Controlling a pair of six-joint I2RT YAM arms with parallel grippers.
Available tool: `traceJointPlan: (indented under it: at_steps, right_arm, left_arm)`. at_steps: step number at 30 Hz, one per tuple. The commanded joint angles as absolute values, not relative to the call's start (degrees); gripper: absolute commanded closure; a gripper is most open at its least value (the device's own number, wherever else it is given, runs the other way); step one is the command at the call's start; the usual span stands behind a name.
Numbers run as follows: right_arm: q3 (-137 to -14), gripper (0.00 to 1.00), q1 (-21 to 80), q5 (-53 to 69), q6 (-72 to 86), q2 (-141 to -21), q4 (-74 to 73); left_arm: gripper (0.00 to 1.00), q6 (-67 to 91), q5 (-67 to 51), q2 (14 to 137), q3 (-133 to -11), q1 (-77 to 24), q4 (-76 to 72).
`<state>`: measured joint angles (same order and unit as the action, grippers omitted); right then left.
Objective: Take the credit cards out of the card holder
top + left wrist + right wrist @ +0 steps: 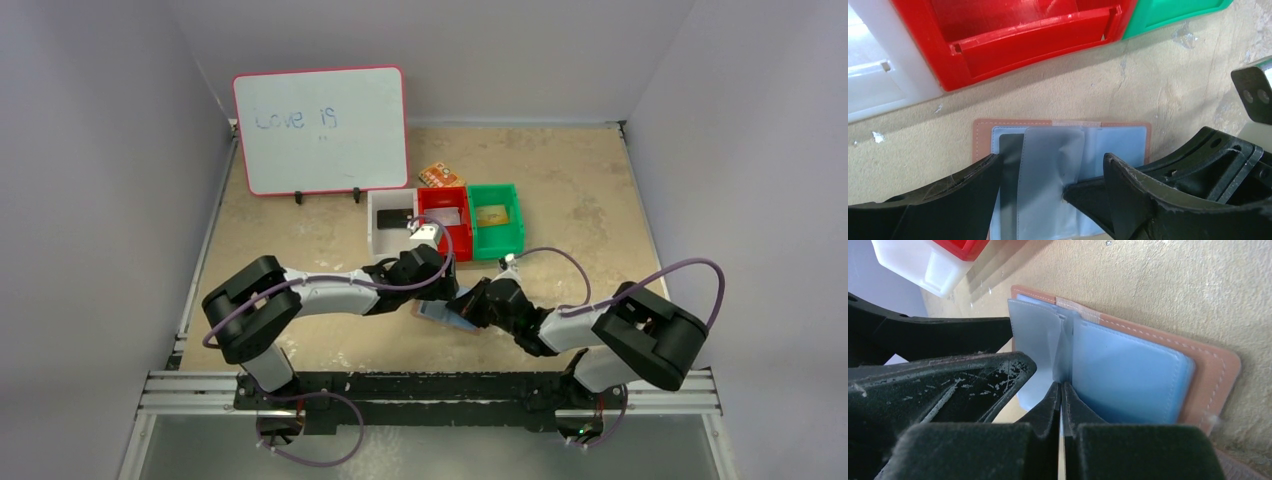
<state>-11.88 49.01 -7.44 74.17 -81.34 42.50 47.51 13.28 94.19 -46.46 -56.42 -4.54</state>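
Note:
The card holder (1137, 141) lies open on the table, tan outside and pale blue inside; it also shows in the top view (440, 313) and the right wrist view (1128, 375). A dark card (1010, 150) sits in its left pocket. A clear sleeve (1050, 165) stands up from the spine. My right gripper (1061, 386) is shut on the edge of this sleeve (1035, 335). My left gripper (1052, 160) is open, its fingers low on either side of the sleeve, the left finger (963, 190) over the dark card's edge.
Just beyond the holder stand a white bin (392, 222), a red bin (445, 215) and a green bin (495, 218), each with something flat inside. An orange patterned packet (441, 176) and a whiteboard (322, 130) are behind them. Both grippers are close together.

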Motion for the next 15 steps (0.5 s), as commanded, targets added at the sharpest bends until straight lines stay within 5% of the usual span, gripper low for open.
traceJointPlan:
  at_steps: [1,15]
  right_arm:
    - [-11.18,1.00,48.26,-7.25,72.69,-83.87,37.37]
    - [-11.23,1.00,47.63,-6.69,72.38,-84.38,37.14]
  left_arm:
    - [0.29,48.86,11.98,95.91,-48.29,-57.06,-8.10]
    - [0.32,49.91,13.79,91.51,-46.19,-58.06,-8.62]
